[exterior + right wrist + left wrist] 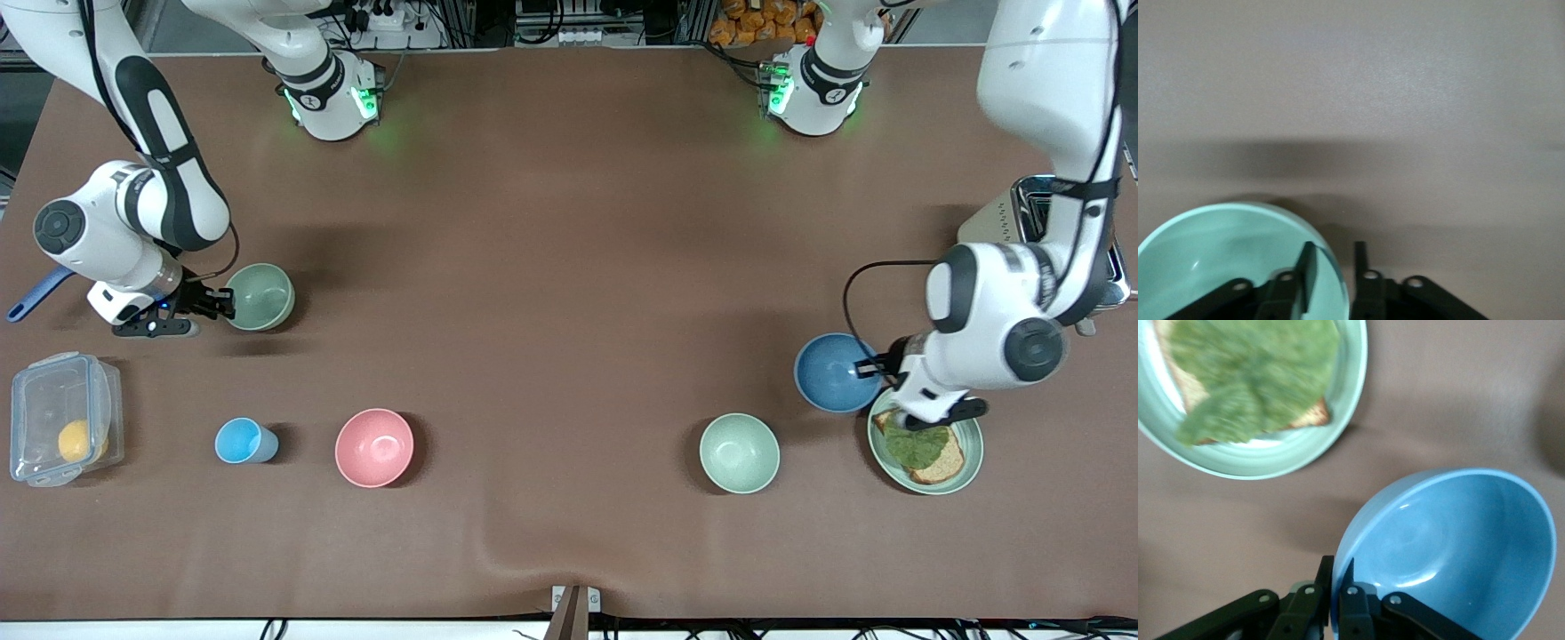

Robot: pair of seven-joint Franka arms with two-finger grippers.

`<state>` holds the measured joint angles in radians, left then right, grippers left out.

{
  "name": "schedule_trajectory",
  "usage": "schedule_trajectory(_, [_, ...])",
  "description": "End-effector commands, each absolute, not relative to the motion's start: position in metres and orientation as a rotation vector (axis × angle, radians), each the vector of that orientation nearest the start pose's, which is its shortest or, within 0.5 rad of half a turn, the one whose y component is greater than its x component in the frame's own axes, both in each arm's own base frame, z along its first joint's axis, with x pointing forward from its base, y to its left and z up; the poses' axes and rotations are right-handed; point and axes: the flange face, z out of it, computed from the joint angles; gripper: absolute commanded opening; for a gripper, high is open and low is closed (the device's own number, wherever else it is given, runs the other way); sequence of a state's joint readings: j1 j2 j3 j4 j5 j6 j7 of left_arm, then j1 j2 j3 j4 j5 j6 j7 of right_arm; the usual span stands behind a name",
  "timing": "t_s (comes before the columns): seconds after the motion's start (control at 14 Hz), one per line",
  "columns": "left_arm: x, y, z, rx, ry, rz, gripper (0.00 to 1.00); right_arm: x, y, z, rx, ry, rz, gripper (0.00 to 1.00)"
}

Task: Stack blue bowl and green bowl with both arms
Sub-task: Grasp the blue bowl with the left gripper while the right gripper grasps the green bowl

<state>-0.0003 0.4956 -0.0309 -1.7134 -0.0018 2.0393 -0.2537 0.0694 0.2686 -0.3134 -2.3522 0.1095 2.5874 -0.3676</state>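
The blue bowl is at the left arm's end of the table, beside the green plate. My left gripper is shut on its rim. In the left wrist view, the left gripper pinches the rim, one finger inside and one outside, and the blue bowl looks tilted with a shadow under it. A green bowl is at the right arm's end. My right gripper is at its rim. In the right wrist view, the right gripper straddles the rim of the green bowl with a gap left, so it is open.
A second green bowl sits nearer the front camera. Beside the blue bowl is a green plate with toast, also in the left wrist view. A pink bowl, light-blue cup, clear box and toaster also stand here.
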Motion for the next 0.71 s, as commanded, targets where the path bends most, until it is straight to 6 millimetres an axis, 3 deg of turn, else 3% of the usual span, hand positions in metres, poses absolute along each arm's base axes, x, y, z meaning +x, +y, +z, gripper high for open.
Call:
schedule_trajectory(0.0, [0.647,-0.003,0.334,-3.159,-0.448,0.187,0.0,0.495,-0.119,0.221,-3.144,-0.084,0.02,0.0])
schedule_trajectory(0.14, [0.65,0.021,0.36,-3.199,-0.555,0.126,0.0,0.497,-0.119,0.227,-3.14,-0.085,0.014,0.0])
schedule_trajectory(0.29, [0.653,0.023,0.368,-3.251,-0.616,0.111,0.0,0.508,-0.113,0.244,-3.097,-0.086,0.112,0.0])
schedule_trajectory(0.5, [0.656,0.02,0.365,-3.291,-0.671,0.111,0.0,0.533,-0.105,0.285,-2.953,-0.006,0.246,0.0])
schedule_trajectory(0.64, [0.656,0.02,0.362,-3.31,-0.705,0.126,0.0,0.539,-0.096,0.298,-2.911,0.057,0.292,0.0])
